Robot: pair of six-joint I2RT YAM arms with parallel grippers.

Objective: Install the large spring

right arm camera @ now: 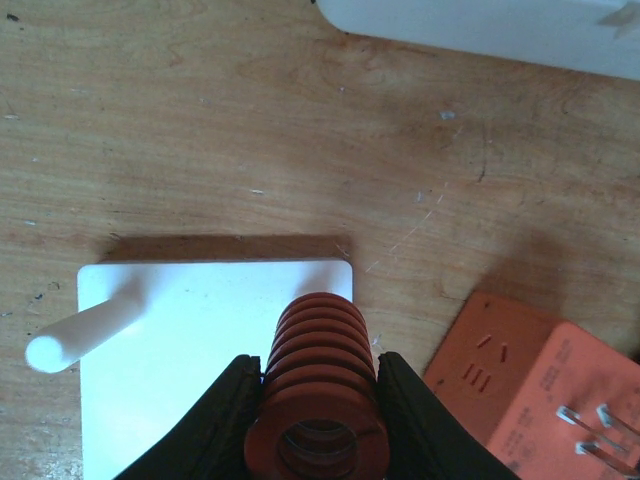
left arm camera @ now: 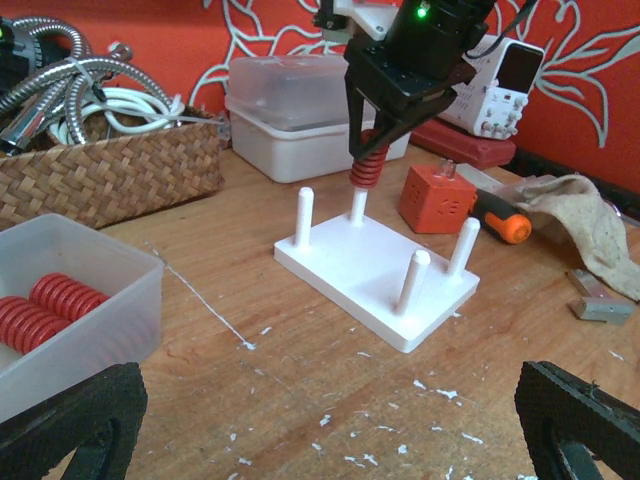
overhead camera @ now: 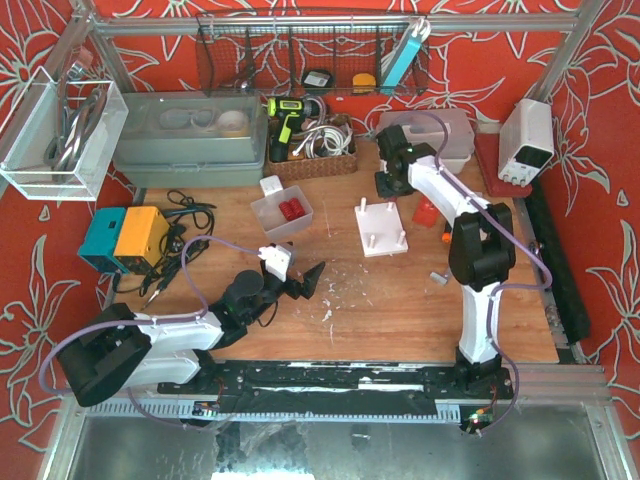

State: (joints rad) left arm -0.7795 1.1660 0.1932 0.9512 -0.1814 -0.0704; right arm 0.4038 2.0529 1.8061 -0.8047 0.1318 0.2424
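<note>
My right gripper [right arm camera: 318, 362] is shut on a large red spring [right arm camera: 320, 400] and holds it upright, just above the far-corner peg [left arm camera: 357, 205] of the white peg plate [left arm camera: 375, 275]. The left wrist view shows the spring [left arm camera: 368, 165] hanging from the right gripper [left arm camera: 395, 125], its lower end at the peg's top. The plate [right arm camera: 200, 380] lies under the spring, with another peg [right arm camera: 85, 335] to the left. My left gripper [left arm camera: 330, 375] is open and empty, low over the table in front of the plate. From above, the left gripper [overhead camera: 297, 275] sits left of the plate [overhead camera: 381, 232] and the right gripper [overhead camera: 388, 185] behind it.
A clear bin [left arm camera: 70, 330] with more red springs [left arm camera: 55, 300] stands left of the plate. An orange cube [left arm camera: 437, 197], a screwdriver [left arm camera: 495, 215], a cloth [left arm camera: 590, 225] and a small metal part [left arm camera: 600, 300] lie to its right. A wicker basket [left arm camera: 110, 170] and a white box [left arm camera: 300, 110] stand behind.
</note>
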